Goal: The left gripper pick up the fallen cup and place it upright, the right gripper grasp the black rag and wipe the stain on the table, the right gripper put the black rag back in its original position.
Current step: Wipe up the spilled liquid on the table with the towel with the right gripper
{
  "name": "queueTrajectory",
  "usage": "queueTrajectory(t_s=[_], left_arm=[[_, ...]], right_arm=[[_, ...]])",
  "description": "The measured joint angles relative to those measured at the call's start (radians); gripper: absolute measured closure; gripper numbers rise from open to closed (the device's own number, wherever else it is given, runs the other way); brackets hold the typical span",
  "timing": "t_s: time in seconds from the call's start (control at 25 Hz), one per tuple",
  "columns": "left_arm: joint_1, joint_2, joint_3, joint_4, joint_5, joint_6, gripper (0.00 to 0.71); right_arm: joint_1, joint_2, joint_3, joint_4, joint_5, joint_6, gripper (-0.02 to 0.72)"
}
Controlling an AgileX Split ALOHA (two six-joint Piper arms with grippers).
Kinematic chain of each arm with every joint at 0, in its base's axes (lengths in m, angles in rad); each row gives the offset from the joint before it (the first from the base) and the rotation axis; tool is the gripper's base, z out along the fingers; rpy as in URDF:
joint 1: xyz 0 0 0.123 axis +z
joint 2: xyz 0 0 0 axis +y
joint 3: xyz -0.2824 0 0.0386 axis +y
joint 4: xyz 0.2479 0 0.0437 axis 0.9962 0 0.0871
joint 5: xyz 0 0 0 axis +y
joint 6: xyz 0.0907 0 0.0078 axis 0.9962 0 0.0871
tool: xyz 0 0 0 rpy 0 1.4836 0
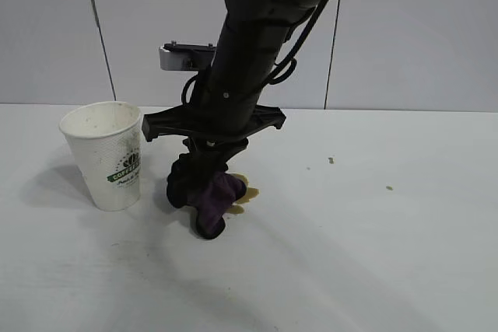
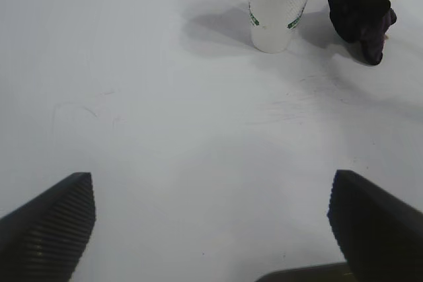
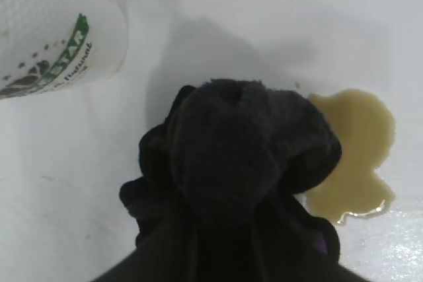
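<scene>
The white paper cup (image 1: 107, 155) stands upright on the white table (image 1: 373, 254), left of the rag. It also shows in the left wrist view (image 2: 277, 6) and the right wrist view (image 3: 53, 28). My right gripper (image 1: 204, 162) points down and is shut on the black rag (image 1: 204, 196), whose purple patch hangs low and touches the table. The rag (image 3: 244, 163) fills the lower middle of the right wrist view and hides the fingers. The yellowish-brown stain (image 3: 357, 156) lies right beside the rag, its edge under it; it peeks out in the exterior view (image 1: 245, 192). My left gripper (image 2: 211, 222) is open and empty over bare table, away from the cup.
A few small brown specks (image 1: 331, 161) lie on the table to the right. A grey panelled wall (image 1: 412, 29) stands behind the table. The right arm's shadow falls across the table in front of the rag.
</scene>
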Motion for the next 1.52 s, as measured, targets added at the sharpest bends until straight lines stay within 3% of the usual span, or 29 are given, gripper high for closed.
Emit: queueTrajectory(t_s=[0.16,0.36,0.56,0.64,0.72,0.92,1.04,1.2,1.36,1.52], left_arm=[[0.0,0.0,0.0,0.0,0.0,0.0,0.023],[0.0,0.0,0.0,0.0,0.0,0.0,0.023],[0.0,0.0,0.0,0.0,0.0,0.0,0.023],[0.0,0.0,0.0,0.0,0.0,0.0,0.023],[0.0,0.0,0.0,0.0,0.0,0.0,0.023],[0.0,0.0,0.0,0.0,0.0,0.0,0.023],[0.0,0.0,0.0,0.0,0.0,0.0,0.023],[0.0,0.0,0.0,0.0,0.0,0.0,0.023],[0.0,0.0,0.0,0.0,0.0,0.0,0.023],[0.0,0.0,0.0,0.0,0.0,0.0,0.023]], right_arm=[[0.0,0.0,0.0,-0.095,0.004,0.019,0.631],[0.0,0.0,0.0,-0.137,0.006,0.024,0.631],[0.0,0.0,0.0,-0.23,0.001,0.073,0.631],[-0.001,0.002,0.0,-0.226,0.005,0.099,0.631],[-0.001,0.012,0.0,-0.184,0.022,0.1,0.631],[-0.001,0.055,0.0,-0.089,0.047,0.076,0.631],[-0.001,0.062,0.0,-0.065,0.042,0.05,0.631],[-0.001,0.065,0.0,-0.123,-0.022,0.052,0.631],[-0.001,0.072,0.0,-0.251,-0.134,0.132,0.631],[-0.001,0.108,0.0,-0.291,-0.215,0.19,0.631]])
